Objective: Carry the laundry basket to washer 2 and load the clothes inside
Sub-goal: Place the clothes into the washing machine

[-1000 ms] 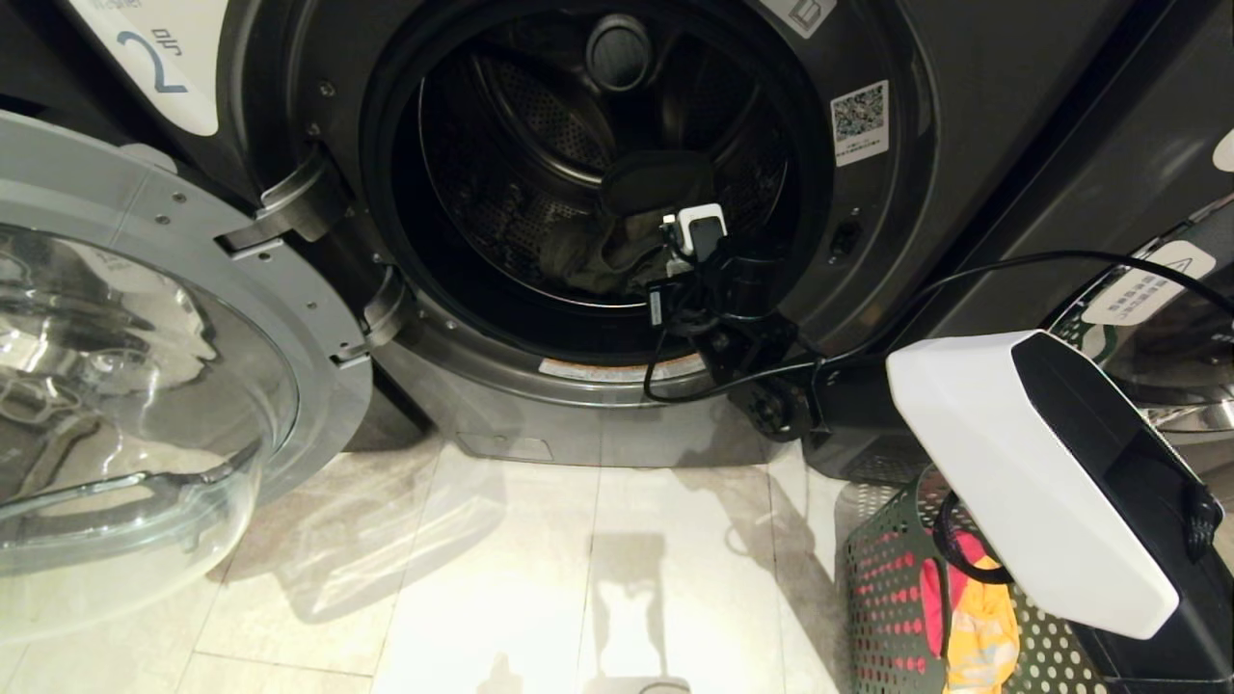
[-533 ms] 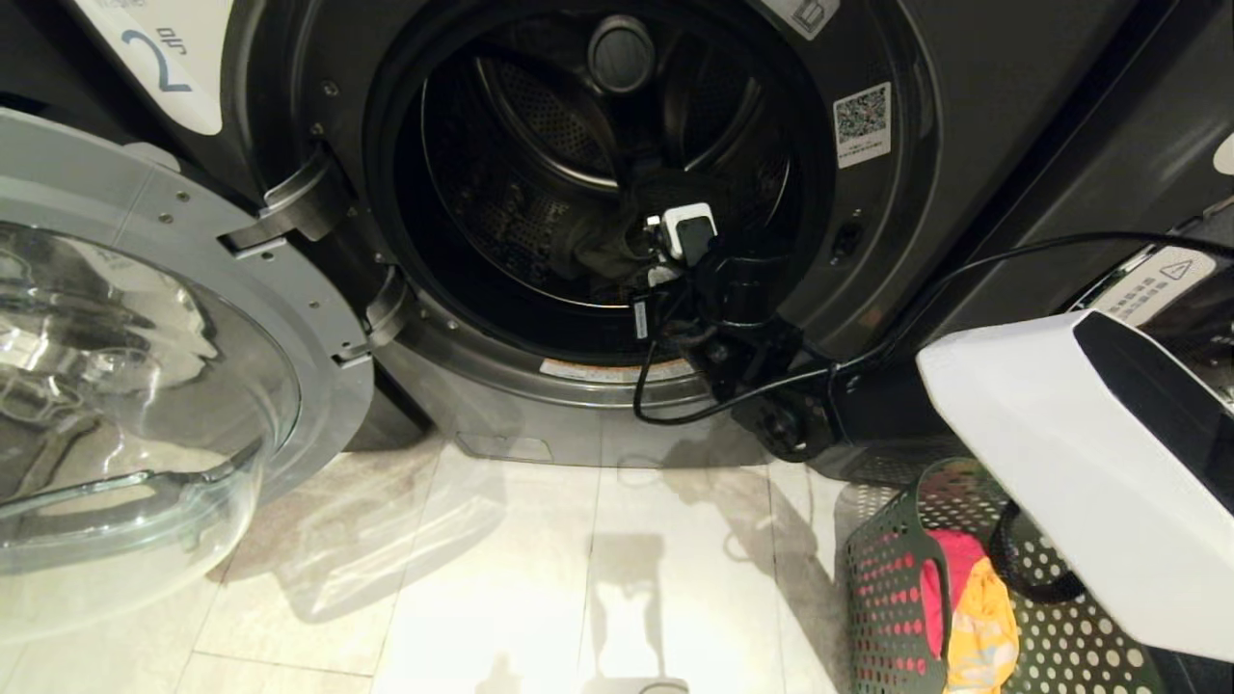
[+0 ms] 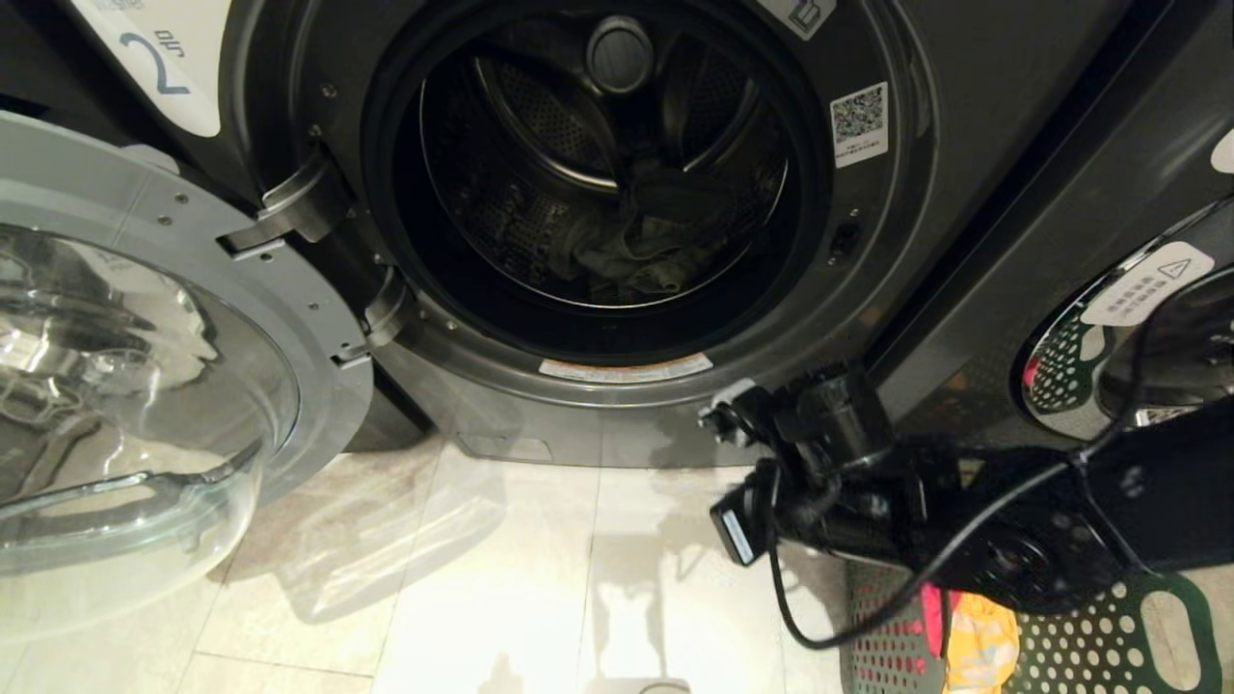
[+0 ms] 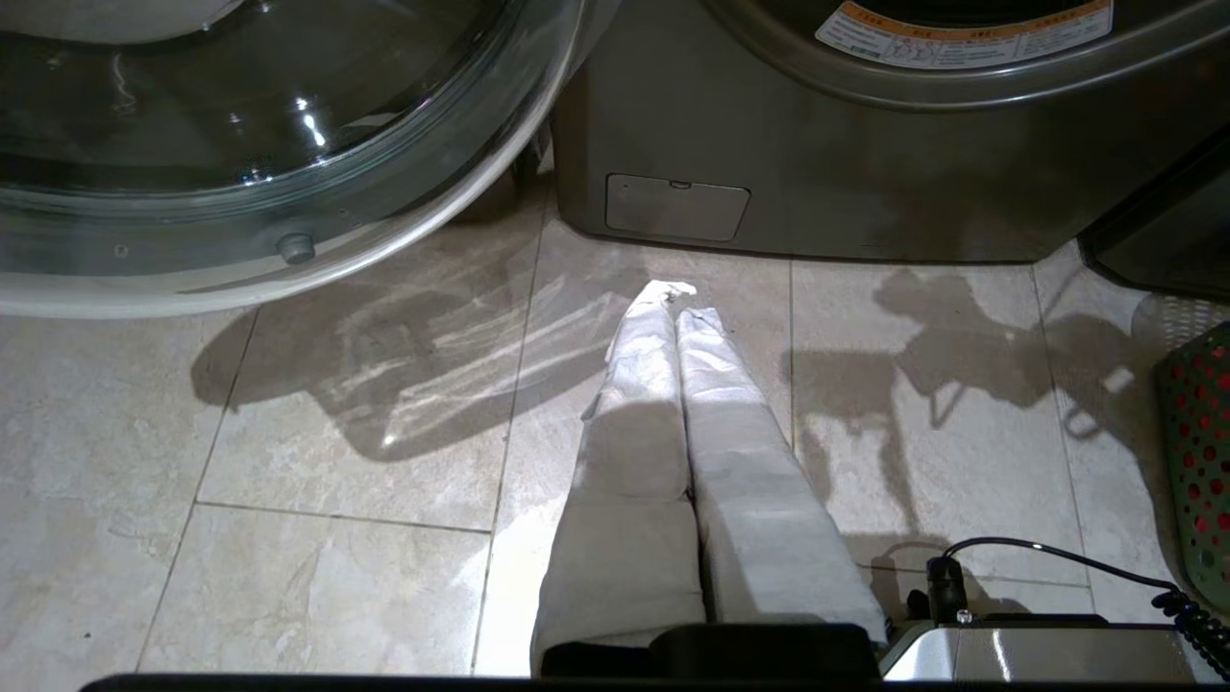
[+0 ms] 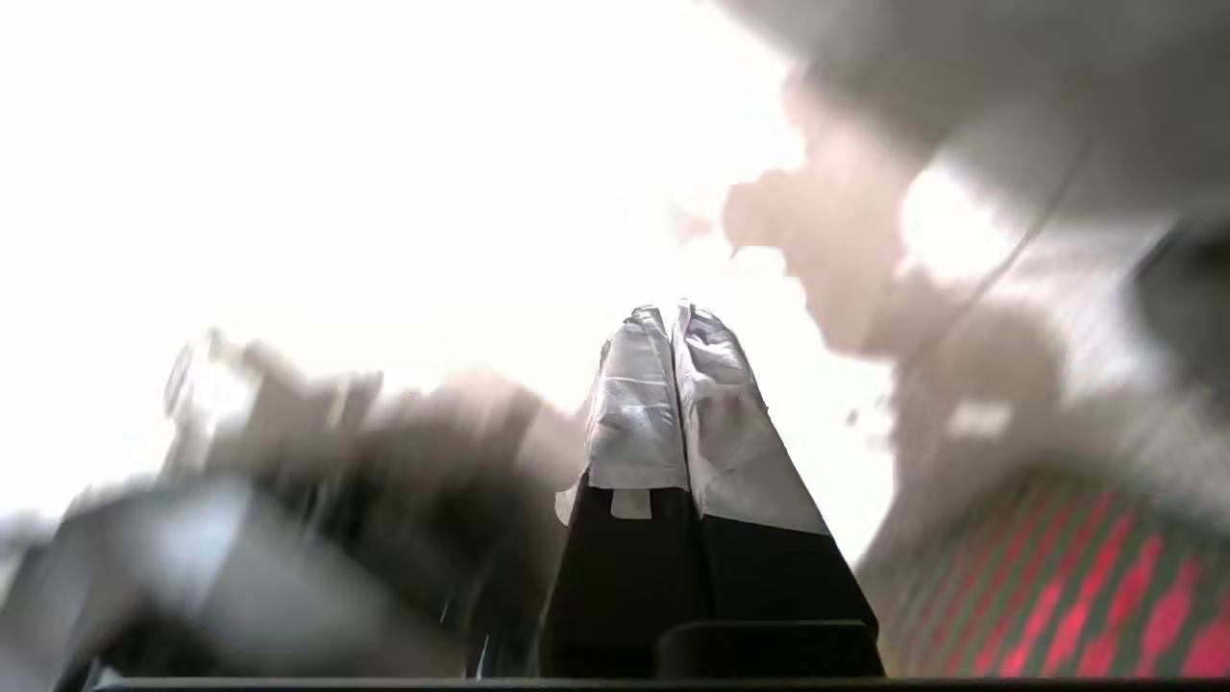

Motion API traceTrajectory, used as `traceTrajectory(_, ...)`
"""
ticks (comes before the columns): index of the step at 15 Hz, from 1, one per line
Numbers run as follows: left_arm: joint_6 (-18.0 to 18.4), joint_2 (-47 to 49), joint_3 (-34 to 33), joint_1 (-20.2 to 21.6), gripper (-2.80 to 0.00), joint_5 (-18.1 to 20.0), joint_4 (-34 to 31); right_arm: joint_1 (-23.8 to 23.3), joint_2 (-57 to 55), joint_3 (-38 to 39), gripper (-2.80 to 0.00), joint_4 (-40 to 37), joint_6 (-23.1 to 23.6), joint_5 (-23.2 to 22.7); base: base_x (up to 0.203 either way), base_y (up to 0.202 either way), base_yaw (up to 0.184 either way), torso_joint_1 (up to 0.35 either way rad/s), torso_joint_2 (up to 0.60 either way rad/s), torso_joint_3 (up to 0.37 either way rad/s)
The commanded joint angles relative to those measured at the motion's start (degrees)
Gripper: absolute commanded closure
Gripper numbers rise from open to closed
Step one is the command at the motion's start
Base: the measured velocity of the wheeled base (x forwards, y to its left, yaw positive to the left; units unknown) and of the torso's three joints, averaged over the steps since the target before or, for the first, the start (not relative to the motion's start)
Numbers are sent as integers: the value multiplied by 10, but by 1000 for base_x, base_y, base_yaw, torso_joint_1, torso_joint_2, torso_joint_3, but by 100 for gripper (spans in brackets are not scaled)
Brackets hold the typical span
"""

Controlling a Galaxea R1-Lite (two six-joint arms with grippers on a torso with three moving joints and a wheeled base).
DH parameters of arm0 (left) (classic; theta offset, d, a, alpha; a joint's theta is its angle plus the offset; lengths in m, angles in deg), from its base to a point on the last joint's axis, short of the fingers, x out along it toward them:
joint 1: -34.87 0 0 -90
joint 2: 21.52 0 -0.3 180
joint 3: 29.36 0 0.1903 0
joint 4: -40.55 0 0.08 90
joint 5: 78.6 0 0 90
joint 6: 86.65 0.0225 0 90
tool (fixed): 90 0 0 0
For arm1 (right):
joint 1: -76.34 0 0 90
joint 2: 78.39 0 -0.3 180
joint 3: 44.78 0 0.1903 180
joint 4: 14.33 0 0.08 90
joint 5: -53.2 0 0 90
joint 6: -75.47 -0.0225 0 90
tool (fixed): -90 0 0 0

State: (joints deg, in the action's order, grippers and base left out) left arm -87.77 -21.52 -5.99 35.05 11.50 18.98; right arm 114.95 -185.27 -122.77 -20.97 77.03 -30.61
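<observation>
With its fingers pressed together and empty, the right gripper [image 5: 673,317] hangs over the floor beside the laundry basket [image 3: 1118,636] at near right, while grey clothes [image 3: 627,255] lie inside open washer 2 [image 3: 598,386].

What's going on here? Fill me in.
The robot is loading washer 2, whose door hangs open. A greyish garment lies in the drum. The right gripper, shut and empty, is outside the drum over the floor beside the laundry basket, where red and yellow clothes remain. The left gripper hangs shut over the floor.
</observation>
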Motion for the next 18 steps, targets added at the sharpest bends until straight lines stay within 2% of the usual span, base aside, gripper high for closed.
traceTrajectory(1, 0, 0, -6, 0, 0, 0, 1, -9, 87, 110, 0, -5, -5, -5, 0, 0, 0, 0, 0, 0)
traceTrajectory(4, 0, 0, -6, 0, 0, 0, 1, -60, 176, 201, 0, 5, -21, -9, 0, 0, 0, 0, 0, 0)
traceTrajectory(7, 0, -1, -6, 0, 0, 0, 1, -177, 254, 245, 0, -8, -35, -8, 0, 0, 0, 0, 0, 0)
traceTrajectory(10, 0, 0, -6, 0, 0, 0, 1, -302, 299, 273, 0, -75, -39, -8, 0, 0, 0, 0, 0, 0)
traceTrajectory(11, 0, 0, -6, 0, 0, 0, 1, -348, 303, 282, -280, -85, -39, -7, 0, 0, 0, 0, 0, 0)
traceTrajectory(15, 0, -1, -6, 0, 0, 0, 1, -512, 275, 307, -280, -97, -43, -16, 0, 0, 0, 0, 0, 0)
traceTrajectory(18, 0, 0, -6, 0, 0, 0, 1, -584, 167, 311, -280, -41, -48, -37, 0, 0, 0, 0, 0, 0)
